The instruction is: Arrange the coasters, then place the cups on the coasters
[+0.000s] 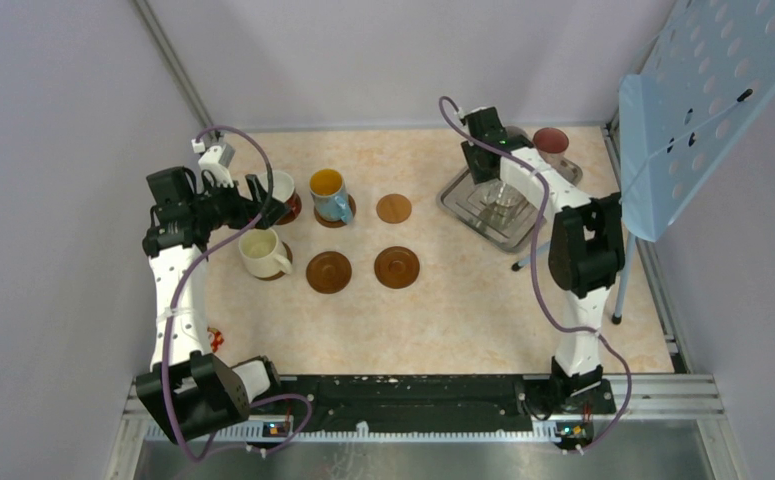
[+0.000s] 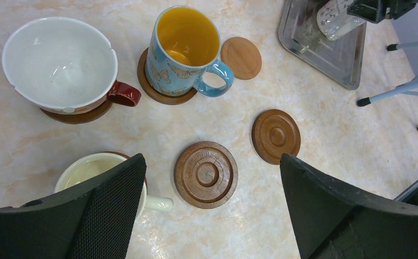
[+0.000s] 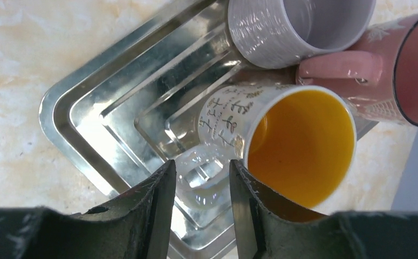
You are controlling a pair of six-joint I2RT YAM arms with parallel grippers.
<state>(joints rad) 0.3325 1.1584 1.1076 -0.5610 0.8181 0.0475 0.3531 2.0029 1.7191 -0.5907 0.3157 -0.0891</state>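
By the tray [image 1: 460, 205], the right jaws are empty over the handle of the white mug [image 3: 233, 116], the one with an orange inside. They are partly open and still opening. The handle seems the surest hold, since the lilac mug [image 3: 298, 27] and pink mug [image 3: 390, 70] crowd just beside it and leave little room around the body. A straight lift looks wisest.

On the left of the table [image 1: 483, 310], three mugs already sit on coasters: the red-handled mug [image 2: 61, 62], blue mug [image 2: 187, 48] and cream mug [image 2: 96, 167]. Three more coasters lie bare beside them in the same grid, ready for the rest: the light coaster [image 2: 241, 57], left dark coaster [image 2: 206, 174] and right dark coaster [image 2: 276, 136]. The left jaws hang wide open and empty above that group, well apart from the tray.
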